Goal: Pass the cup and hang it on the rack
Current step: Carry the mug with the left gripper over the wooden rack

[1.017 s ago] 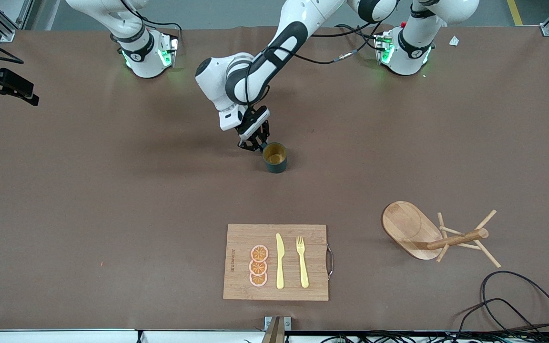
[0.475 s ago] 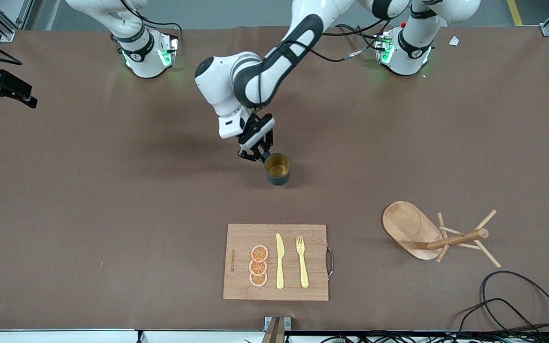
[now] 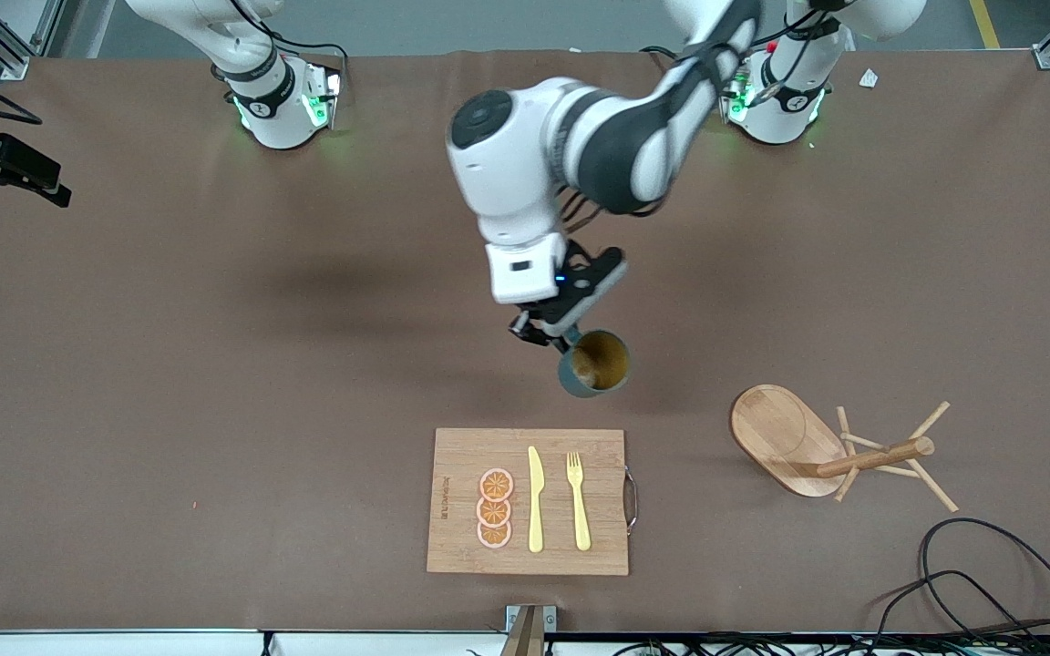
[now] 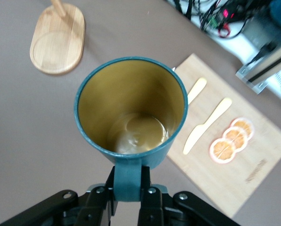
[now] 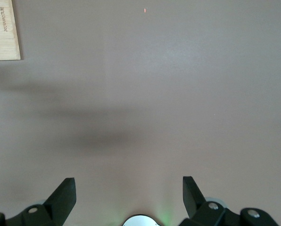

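Note:
The cup [image 3: 594, 363] is dark teal with a mustard-yellow inside. My left gripper [image 3: 554, 335] is shut on its handle and holds it up in the air over the bare table, between the cutting board and the table's middle. In the left wrist view the cup [image 4: 131, 110] fills the middle, its handle clamped in my left gripper [image 4: 128, 186]. The rack [image 3: 839, 451] is a light wooden mug tree that stands upright toward the left arm's end of the table; its oval base [image 4: 58, 40] shows in the left wrist view. My right gripper [image 5: 128, 188] is open over bare table and waits.
A bamboo cutting board [image 3: 452, 492] near the front edge carries a yellow knife [image 3: 535, 499], a yellow fork [image 3: 578, 501] and orange slices [image 3: 494, 508]. Black cables [image 3: 990, 583] lie at the front corner near the rack.
My left gripper has lifted the cup off the table and carried it toward the front camera and the rack's end. The cup now tilts with its mouth up toward the camera.

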Motion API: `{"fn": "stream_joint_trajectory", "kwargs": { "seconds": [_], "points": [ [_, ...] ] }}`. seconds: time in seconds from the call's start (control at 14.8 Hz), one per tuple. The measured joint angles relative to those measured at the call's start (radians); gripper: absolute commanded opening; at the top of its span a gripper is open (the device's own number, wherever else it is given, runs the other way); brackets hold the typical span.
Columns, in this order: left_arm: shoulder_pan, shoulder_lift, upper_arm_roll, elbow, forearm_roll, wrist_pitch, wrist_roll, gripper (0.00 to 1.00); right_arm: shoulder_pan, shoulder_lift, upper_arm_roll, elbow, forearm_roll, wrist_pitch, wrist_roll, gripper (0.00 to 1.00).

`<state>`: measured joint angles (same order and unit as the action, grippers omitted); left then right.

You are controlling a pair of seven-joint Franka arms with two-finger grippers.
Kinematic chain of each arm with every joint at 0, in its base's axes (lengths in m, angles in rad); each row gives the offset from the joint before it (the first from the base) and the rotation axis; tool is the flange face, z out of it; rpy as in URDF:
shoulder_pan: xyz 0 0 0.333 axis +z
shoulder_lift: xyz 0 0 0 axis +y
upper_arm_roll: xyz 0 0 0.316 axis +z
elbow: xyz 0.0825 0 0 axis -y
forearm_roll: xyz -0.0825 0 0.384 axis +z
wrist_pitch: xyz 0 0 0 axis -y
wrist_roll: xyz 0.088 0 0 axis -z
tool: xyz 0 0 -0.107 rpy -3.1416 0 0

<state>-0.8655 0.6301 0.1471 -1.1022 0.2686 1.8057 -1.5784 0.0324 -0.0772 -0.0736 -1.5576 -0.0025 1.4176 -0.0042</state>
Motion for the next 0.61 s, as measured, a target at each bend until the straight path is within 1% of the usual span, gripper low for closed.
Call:
{"fn": "stream_joint_trajectory", "kwargs": {
  "seconds": [0.27, 0.47, 0.61],
  "points": [
    [0.168, -0.131, 0.000, -0.014, -0.144, -0.016, 0.237, 0.00, 0.000, 0.000, 0.001, 0.000, 0.000, 0.000, 0.000, 1.00],
    [0.288, -0.180, 0.000, -0.028, -0.228, -0.027, 0.415, 0.00, -0.004, 0.000, 0.003, -0.001, 0.000, 0.000, 0.000, 1.00],
    [0.364, -0.197, -0.001, -0.029, -0.292, -0.037, 0.521, 0.00, -0.017, 0.000, 0.018, -0.001, 0.000, 0.000, 0.000, 1.00]
  ]
}}
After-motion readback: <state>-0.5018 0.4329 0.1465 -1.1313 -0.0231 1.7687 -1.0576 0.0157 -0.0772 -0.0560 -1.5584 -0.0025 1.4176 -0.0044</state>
